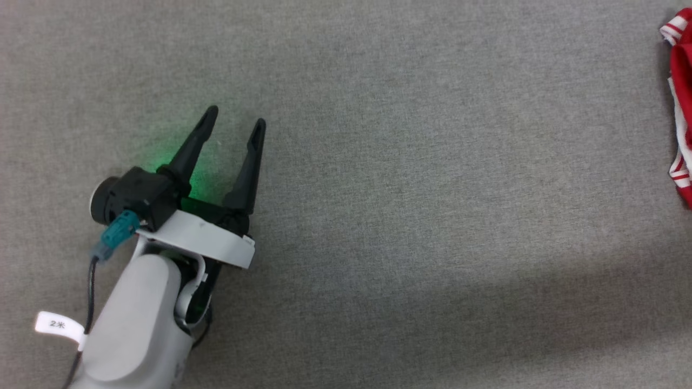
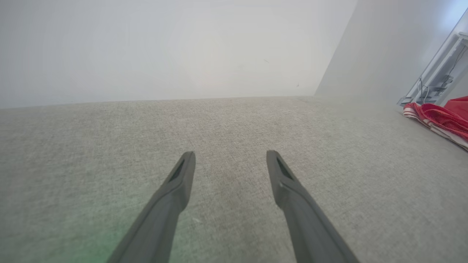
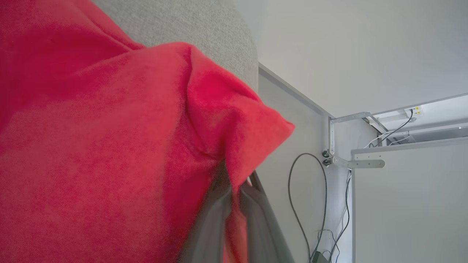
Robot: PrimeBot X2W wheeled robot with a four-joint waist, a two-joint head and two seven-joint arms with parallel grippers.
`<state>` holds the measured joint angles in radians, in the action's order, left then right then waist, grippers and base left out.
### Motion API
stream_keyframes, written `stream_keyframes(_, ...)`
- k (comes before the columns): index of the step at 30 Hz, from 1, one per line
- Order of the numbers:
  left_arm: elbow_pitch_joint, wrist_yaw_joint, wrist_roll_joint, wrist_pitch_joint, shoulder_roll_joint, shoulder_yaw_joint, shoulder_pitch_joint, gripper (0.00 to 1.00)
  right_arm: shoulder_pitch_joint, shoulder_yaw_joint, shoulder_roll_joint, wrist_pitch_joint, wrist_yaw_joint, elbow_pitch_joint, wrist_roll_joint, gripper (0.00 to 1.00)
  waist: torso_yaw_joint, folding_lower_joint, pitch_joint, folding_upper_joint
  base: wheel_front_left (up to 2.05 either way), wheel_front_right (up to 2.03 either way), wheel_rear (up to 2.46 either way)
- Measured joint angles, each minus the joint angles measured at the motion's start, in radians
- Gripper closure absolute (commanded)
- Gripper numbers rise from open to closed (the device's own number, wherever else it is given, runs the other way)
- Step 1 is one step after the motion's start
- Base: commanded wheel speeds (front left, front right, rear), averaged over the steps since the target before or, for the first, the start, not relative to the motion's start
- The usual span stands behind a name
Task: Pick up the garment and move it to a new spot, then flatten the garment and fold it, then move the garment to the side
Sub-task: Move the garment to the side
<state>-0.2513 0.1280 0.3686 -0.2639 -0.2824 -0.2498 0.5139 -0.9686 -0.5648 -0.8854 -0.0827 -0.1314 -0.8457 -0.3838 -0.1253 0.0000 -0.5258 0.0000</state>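
The garment (image 1: 682,70) is seen bunched at the right edge of the grey table (image 1: 411,162), well apart from the left hand (image 1: 236,115), whose fingers are spread and empty. A red fold is pinched in the right hand (image 3: 237,184).

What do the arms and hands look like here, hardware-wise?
Left hand: two long, tapered black fingers on a black body, with a white curved bracket beneath. Pale grey forearm. Teal connector with a black cable and a printed white tag. Right hand: dark grey fingers.
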Motion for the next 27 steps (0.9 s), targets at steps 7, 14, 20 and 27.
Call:
stream_keyframes(7, 0.0, 0.001, 0.007, -0.001, -0.018, -0.01, 0.025, 0.0, -0.033, 0.009, 0.058, 0.036, 0.0, -0.082, 0.046, 1.0, -0.011, 0.0, -0.024, 0.0, 0.0, 0.0, 0.0)
stream_keyframes(14, -0.022, 0.001, 0.019, -0.001, -0.023, -0.019, 0.034, 0.0, -0.069, 0.025, 0.095, 0.076, 0.0, -0.147, 0.08, 0.1, -0.018, 0.0, -0.004, 0.0, 0.0, 0.0, 0.0)
stream_keyframes(20, -0.044, 0.001, 0.038, 0.0, -0.024, -0.015, 0.002, 0.0, -0.072, 0.016, 0.128, 0.088, 0.0, -0.177, 0.103, 0.0, -0.021, 0.0, 0.049, 0.0001, 0.0, 0.0, 0.0)
stream_keyframes(27, -0.057, 0.001, 0.047, 0.0, -0.017, -0.006, -0.044, 0.0, -0.069, 0.004, 0.149, 0.142, 0.0, -0.194, 0.112, 0.0, -0.02, 0.0, 0.135, 0.0, 0.0, 0.0, 0.0)
